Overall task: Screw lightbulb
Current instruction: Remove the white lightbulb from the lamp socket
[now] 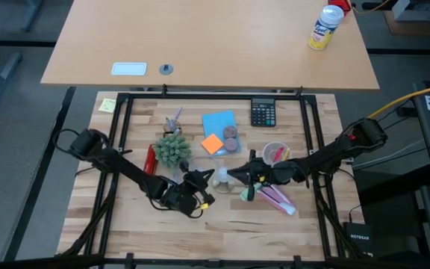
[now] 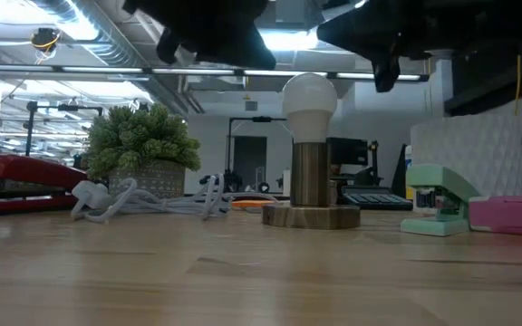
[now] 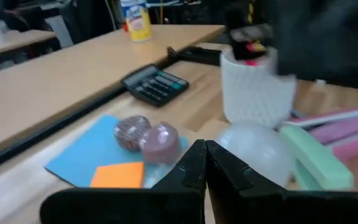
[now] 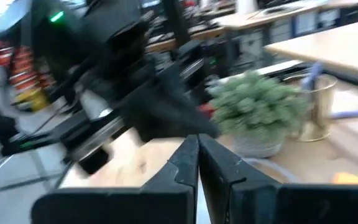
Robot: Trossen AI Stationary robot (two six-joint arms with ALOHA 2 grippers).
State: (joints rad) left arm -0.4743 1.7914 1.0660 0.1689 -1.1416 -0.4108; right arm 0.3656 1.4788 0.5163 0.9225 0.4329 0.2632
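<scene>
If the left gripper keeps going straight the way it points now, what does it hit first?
Most likely the lightbulb: its white globe sits just past the shut fingers of the left gripper, slightly to one side. Depth is unclear, so it may only graze it.

2 dark, jointed arms, black cables along them, each gripper [image 3: 205,163] with 2 tapered black fingers [image 4: 188,158]
</scene>
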